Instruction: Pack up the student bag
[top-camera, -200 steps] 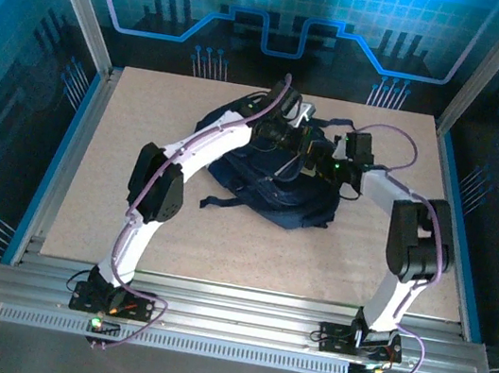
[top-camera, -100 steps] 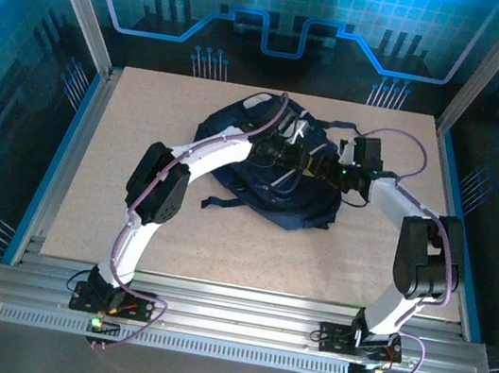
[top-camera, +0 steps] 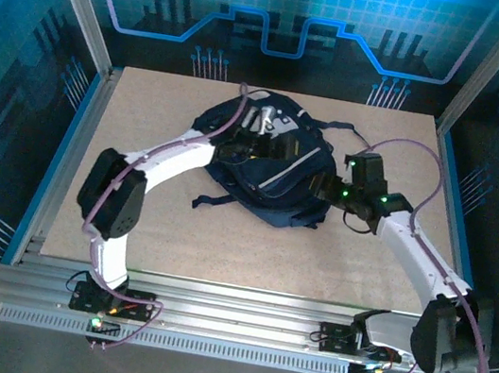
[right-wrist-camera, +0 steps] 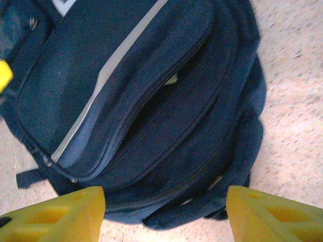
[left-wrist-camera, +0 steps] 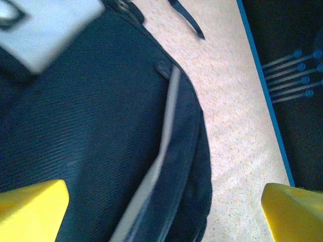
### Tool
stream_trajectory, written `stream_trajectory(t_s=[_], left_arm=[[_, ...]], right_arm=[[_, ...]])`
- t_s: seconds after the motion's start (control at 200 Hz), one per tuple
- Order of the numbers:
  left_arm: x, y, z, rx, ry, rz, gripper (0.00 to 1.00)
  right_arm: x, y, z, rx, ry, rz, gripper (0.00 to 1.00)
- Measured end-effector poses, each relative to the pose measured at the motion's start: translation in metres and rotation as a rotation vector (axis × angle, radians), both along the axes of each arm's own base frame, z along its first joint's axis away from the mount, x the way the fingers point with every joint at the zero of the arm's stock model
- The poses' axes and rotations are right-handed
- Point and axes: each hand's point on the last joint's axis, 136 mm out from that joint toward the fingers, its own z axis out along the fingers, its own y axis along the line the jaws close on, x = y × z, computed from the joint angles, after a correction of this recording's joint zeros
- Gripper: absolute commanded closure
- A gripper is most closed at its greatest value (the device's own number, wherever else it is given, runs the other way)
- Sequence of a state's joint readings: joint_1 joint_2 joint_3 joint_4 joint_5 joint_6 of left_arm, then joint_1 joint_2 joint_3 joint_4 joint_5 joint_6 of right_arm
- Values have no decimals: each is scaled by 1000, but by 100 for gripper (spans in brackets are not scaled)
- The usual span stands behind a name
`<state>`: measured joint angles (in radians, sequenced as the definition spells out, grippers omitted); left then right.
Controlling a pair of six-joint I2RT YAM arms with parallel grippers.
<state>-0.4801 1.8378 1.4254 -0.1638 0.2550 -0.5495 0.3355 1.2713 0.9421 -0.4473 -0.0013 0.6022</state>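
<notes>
Two grippers, both with fingers spread and nothing between them, over the student bag [top-camera: 270,176] mid-pack. Above the bag's middle, beside the pale zipper stripe [left-wrist-camera: 164,146], the left gripper [left-wrist-camera: 161,206]; at the near-right edge, looking down on a front pocket, the right gripper [right-wrist-camera: 164,214]. Bag lying flat toward the far middle of the table [top-camera: 133,138], straps trailing off its near and far sides. Partway agape, the pocket zipper [right-wrist-camera: 166,85], with something pale just visible inside. Judged to be at the closing-up stage: contents apparently in, zipper not yet run shut. Next move likely to call for one gripper pinning the loose fabric and the other finding the small zipper pull, hard to make out from here. Plenty of bare tabletop to the left, right and front; less at the back, near the table's far edge. Worth watching: the loose strap [top-camera: 213,202] by the left arm, and soft cloth bunching under a pull.
</notes>
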Motion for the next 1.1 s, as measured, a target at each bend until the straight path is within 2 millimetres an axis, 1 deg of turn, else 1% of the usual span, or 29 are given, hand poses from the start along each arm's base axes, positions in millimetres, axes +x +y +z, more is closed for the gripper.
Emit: stream_trajectory(t_s=[0.085, 0.165, 0.24, 0.32, 0.385, 0.42, 0.485, 0.57, 0.645, 0.705, 0.76, 0.795, 0.84, 0.88, 0.925, 0.96, 1.026, 1.101], left_arm=[[-1, 32, -4, 0, 5, 65, 1], [-4, 58, -15, 5, 24, 122, 1], [-8, 80, -28, 8, 45, 173, 1], [-14, 100, -45, 19, 78, 226, 1], [-17, 110, -57, 33, 99, 251, 1], [-18, 112, -60, 38, 106, 256, 1], [-17, 112, -60, 36, 101, 259, 2], [-13, 110, -57, 28, 82, 258, 4], [-9, 111, -62, 42, 80, 264, 7], [-4, 112, -72, 63, 90, 268, 10], [1, 113, -85, 84, 107, 272, 16], [2, 113, -93, 95, 120, 269, 23], [3, 114, -102, 107, 132, 263, 41], [3, 113, -107, 108, 143, 263, 53], [3, 111, -109, 92, 153, 258, 63], [3, 109, -108, 79, 150, 252, 69], [1, 102, -110, 58, 151, 240, 76], [-3, 98, -113, 37, 157, 236, 82]], right_arm=[[-12, 26, -7, -8, 25, 52, 36], [-20, 46, -16, -8, 57, 82, 37], [-22, 65, -24, -17, 80, 102, 38], [-24, 91, -30, -33, 89, 142, 39], [-22, 111, -31, -47, 82, 169, 41], [-21, 121, -32, -51, 76, 182, 44], [-18, 135, -33, -49, 64, 194, 47], [-17, 147, -41, -36, 72, 190, 48], [-18, 153, -49, -31, 88, 177, 48], [-16, 154, -57, -33, 99, 154, 47], [-14, 153, -62, -35, 107, 130, 47], [-11, 151, -65, -37, 110, 109, 46], [-7, 148, -68, -37, 114, 87, 45], [-2, 143, -72, -35, 122, 62, 44], [3, 136, -76, -36, 133, 35, 43], [7, 131, -79, -37, 139, 17, 40], [15, 120, -82, -43, 144, -17, 34], [23, 111, -82, -49, 140, -43, 30]])
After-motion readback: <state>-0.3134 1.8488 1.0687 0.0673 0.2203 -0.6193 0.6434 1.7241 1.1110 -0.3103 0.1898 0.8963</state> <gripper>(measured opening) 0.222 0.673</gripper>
